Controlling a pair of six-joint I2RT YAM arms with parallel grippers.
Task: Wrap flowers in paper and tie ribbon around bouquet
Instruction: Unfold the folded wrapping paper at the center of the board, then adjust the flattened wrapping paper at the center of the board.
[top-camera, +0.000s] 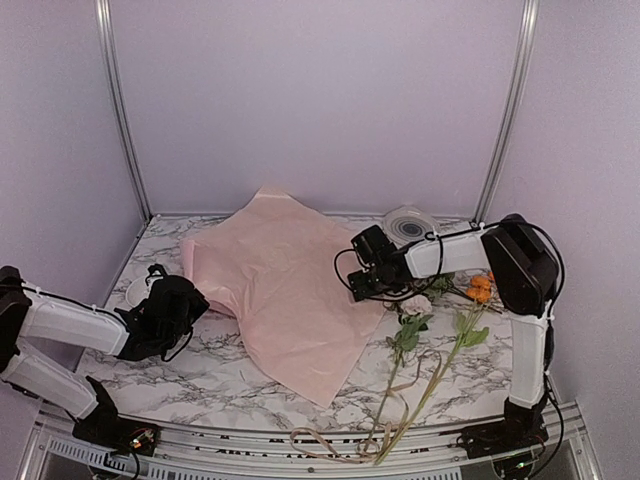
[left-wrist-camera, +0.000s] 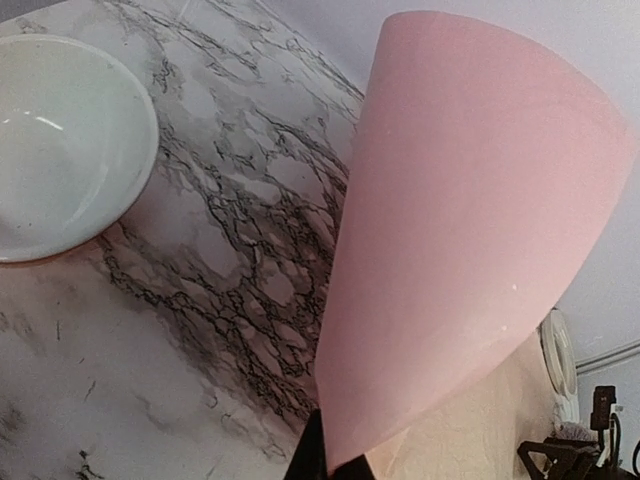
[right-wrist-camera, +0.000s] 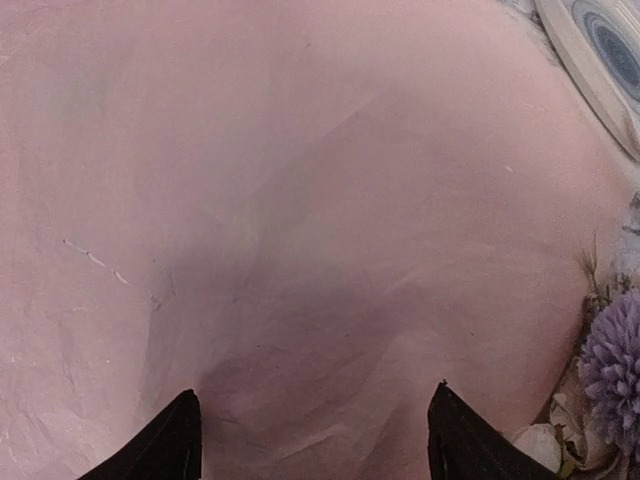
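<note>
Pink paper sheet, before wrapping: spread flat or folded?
Mostly spread: the thin pale pink paper sheet curls up at its left edge, pinched in the left gripper.

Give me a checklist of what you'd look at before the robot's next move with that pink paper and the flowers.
1. Left gripper grips the paper: ok, shut on a fold at its left edge.
2. Right gripper free: ok, open above the paper's right side, holding nothing.
3. Paper lying flat: not ok, rumpled and lifted at the left.
4. Flowers on the paper: not ok, they lie on the table beside its right edge.
5. Ribbon free of the stems: cannot tell, it loops by the stem ends at the near edge.
</note>
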